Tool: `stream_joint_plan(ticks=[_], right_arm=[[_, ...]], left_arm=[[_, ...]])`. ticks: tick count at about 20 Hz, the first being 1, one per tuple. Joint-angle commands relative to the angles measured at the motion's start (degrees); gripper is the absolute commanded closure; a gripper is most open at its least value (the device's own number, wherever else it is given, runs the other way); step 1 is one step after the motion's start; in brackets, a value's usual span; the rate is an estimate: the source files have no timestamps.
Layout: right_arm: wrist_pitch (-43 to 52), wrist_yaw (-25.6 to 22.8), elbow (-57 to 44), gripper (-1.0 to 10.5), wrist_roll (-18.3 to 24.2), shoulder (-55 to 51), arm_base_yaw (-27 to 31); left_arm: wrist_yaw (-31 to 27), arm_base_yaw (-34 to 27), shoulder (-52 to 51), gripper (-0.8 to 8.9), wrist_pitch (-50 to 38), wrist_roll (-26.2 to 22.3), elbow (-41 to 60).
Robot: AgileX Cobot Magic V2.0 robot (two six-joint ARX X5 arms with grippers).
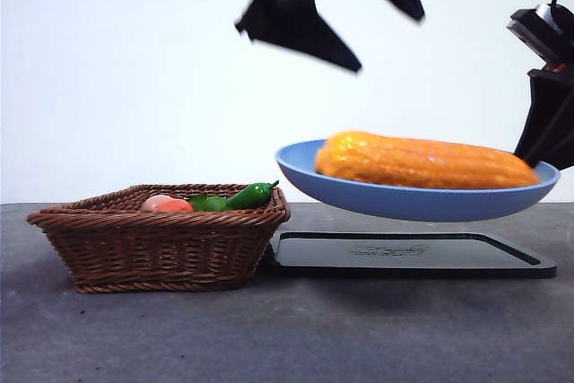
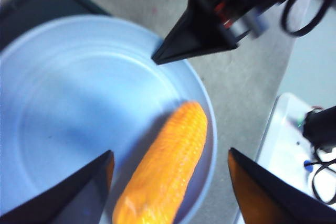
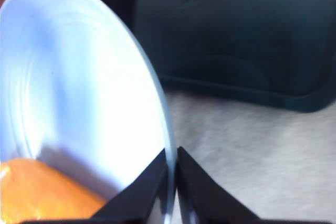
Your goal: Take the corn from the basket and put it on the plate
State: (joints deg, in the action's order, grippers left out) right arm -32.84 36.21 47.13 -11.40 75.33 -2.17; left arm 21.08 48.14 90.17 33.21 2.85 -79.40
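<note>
The corn lies on the plate, right of centre in the front view, long axis horizontal, one end towards the basket. It looks stiff, glossy and likely slippery; its middle seems the best place to grip. The right end effector is clamped on the plate's rim, holding it above the tray. The left end effector hovers above the corn, jaws apart.

Our two arms, one gripping, one hovering

Our right gripper pinches the plate rim with jaws closed; our left gripper hangs above, jaws spread wide.
</note>
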Motion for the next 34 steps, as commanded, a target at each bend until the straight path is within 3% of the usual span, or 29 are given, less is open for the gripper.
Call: stream_joint_plan(ticks=[1,12,18,25,30,34], right_arm=[[0.61,0.17,2.95,9.4,-0.39,2.93,1.16],[-0.22,-1.14,20.96,9.4,-0.63,24.26,2.84],[2.64,-1.75,24.09,9.4,-0.68,33.03,2.84],[3.65,-1.73,24.09,9.4,-0.59,34.58,2.84],[2.95,-1.53,24.09,7.5,-0.52,34.25,2.84],[0.96,-1.66,24.11,7.5,0.44,30.10,3.76]], left_arm=[[0.15,0.00,-2.54,4.62,0.68,-0.68,-2.25],[0.13,-0.13,-15.69,4.62,4.74,-0.46,-2.69],[0.11,-0.13,-16.46,4.62,6.23,-0.46,-2.69],[0.09,-0.13,-16.46,4.62,6.25,-0.46,-2.69],[0.09,-0.13,-16.46,4.62,6.29,-0.48,-2.69],[0.07,-0.26,-16.46,4.62,6.43,-0.50,-2.69]])
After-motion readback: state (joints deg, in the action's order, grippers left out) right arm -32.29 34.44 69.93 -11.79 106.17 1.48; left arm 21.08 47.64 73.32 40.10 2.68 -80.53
